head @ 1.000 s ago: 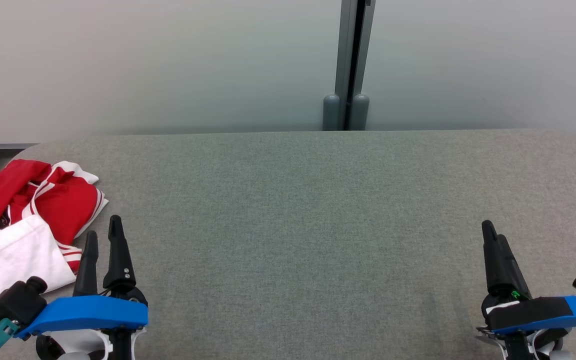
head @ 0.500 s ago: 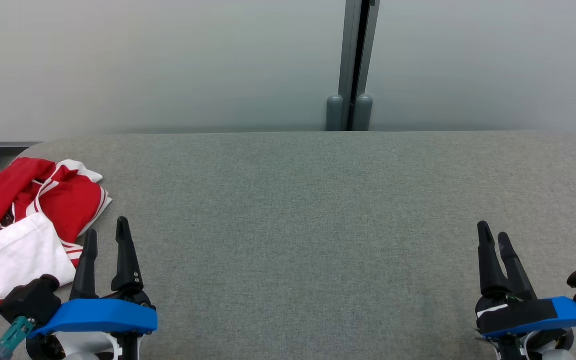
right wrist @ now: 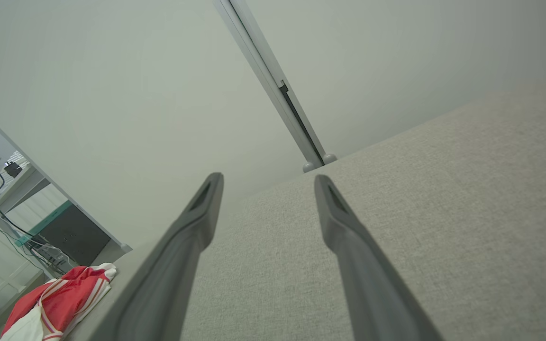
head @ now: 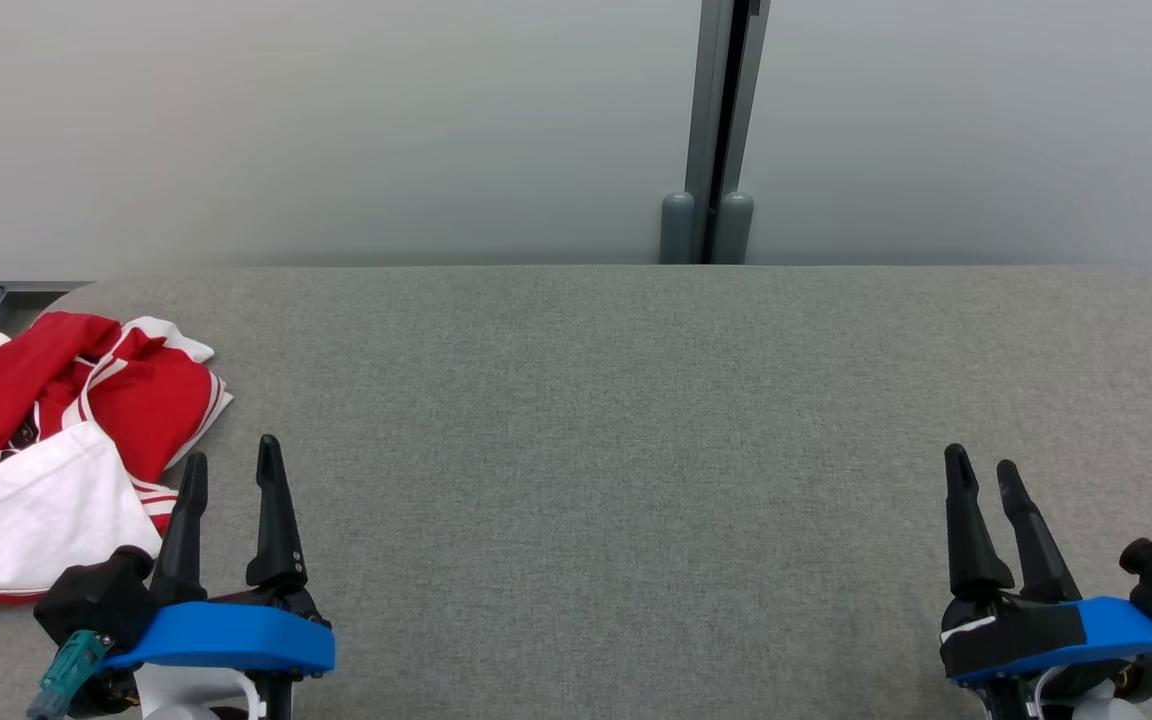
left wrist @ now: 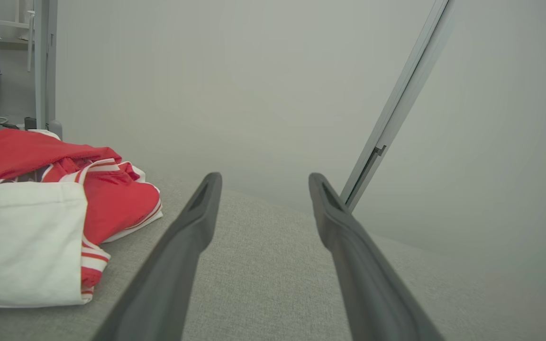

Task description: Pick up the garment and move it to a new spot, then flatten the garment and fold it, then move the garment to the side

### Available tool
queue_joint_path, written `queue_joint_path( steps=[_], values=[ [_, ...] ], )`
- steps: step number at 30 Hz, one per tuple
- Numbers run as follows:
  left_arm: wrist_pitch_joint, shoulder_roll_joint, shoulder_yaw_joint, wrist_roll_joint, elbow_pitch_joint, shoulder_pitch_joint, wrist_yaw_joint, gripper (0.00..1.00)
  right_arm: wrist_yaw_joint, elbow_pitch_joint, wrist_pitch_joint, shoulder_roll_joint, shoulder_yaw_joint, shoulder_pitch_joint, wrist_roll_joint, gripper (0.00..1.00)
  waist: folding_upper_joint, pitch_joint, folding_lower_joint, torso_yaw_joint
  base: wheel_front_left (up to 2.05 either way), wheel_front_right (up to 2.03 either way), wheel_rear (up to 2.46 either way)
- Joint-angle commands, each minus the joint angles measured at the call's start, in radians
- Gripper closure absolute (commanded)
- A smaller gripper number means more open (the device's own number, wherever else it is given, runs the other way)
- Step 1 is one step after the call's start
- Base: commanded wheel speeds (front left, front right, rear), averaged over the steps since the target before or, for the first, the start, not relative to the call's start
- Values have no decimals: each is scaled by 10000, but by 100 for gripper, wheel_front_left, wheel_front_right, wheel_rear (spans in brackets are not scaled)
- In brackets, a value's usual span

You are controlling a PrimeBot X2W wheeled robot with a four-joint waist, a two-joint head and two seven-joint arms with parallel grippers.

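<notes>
— Where's the garment (head: pixel 56 470)?
— Crumpled, red and white, at the bench's (head: pixel 586 450) left end, just beside my left tool (head: pixel 232 450). My right tool (head: pixel 980 458) is well apart. Both tools gape, empty.
— How will it handle?
— Soft, light and limp, I judge. I'd pinch a raised red fold.

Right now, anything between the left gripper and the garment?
Nothing: only a narrow strip of bare grey tabletop separates the left gripper from the garment on its left, seen in head and left wrist views.
</notes>
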Motion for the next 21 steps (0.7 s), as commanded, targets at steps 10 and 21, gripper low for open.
queue_joint_path(
  steps=[10, 21],
  values=[
    [-293, 83, -173, 1041, -126, -81, 81, 0, 22, 22, -305, -83, 32, 6, -1052, 0, 0, -23, 0, 88, 0, 0, 0],
    [-527, 84, -299, 1885, 123, -32, 139, 0, 24, 141, -535, -87, 87, 70, -1995, 0, 0, -105, 0, 164, 0, 0, 0]
  ],
)
